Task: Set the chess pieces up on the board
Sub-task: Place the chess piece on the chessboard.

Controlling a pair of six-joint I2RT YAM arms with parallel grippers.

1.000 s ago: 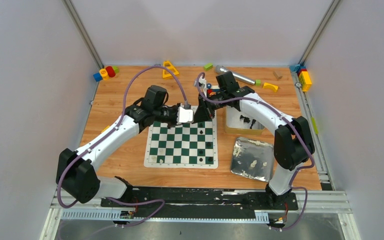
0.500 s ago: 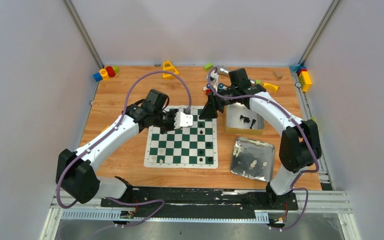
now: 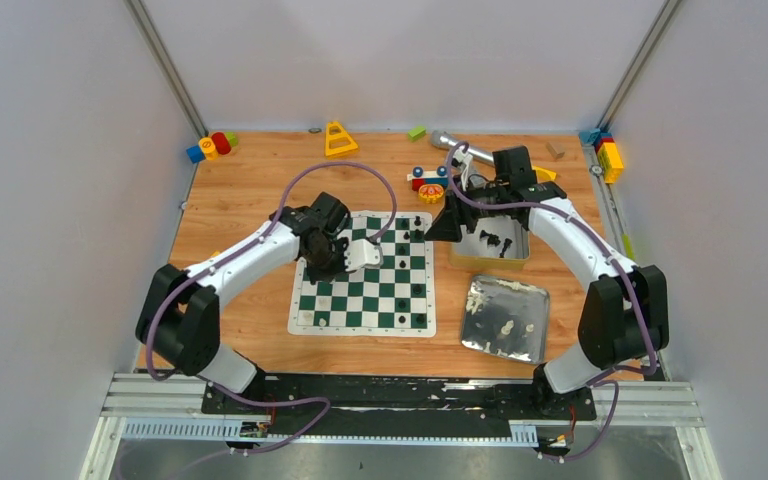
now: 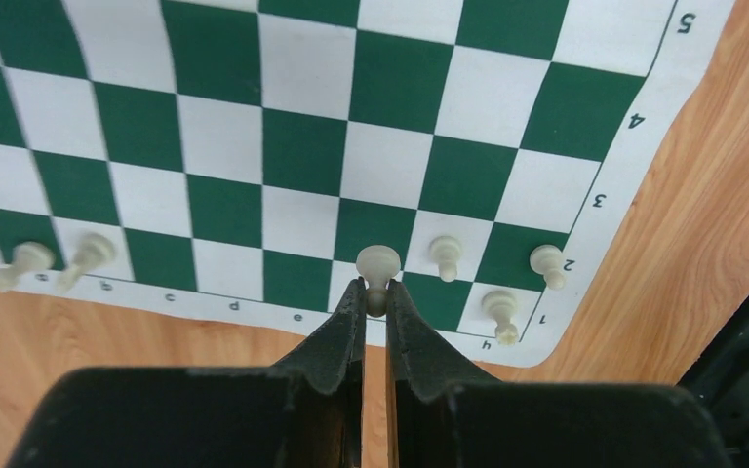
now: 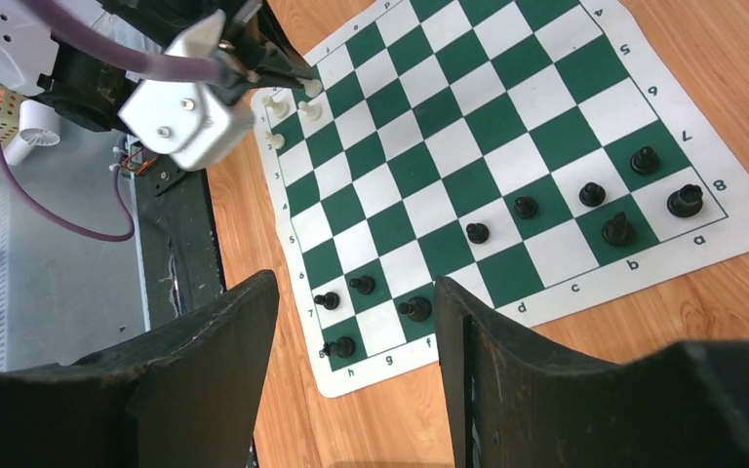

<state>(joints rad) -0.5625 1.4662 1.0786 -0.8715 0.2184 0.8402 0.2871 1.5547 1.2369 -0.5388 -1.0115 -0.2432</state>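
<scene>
The chess pieces are sorted by colour across the board, which lies flat on the wooden table between your two arms. Start at the board's left edge in the top view. There the cream pieces stand along the lettered border: two at one end and three at the other, by the h corner.

Your left gripper hangs over that same border. Its jaws are clenched on the stem of a cream pawn, between those two groups. You cannot tell from these views whether the pawn's base touches the mat.

Moving right, the middle squares are bare green and white. The black pieces stand in the two ranks along the board's right edge.

Your right gripper hovers beside that edge with its jaws spread wide and nothing between them.

Farther right, an open tan tin holds loose black pieces. Nearer to you a silver tray holds a few cream ones.
</scene>
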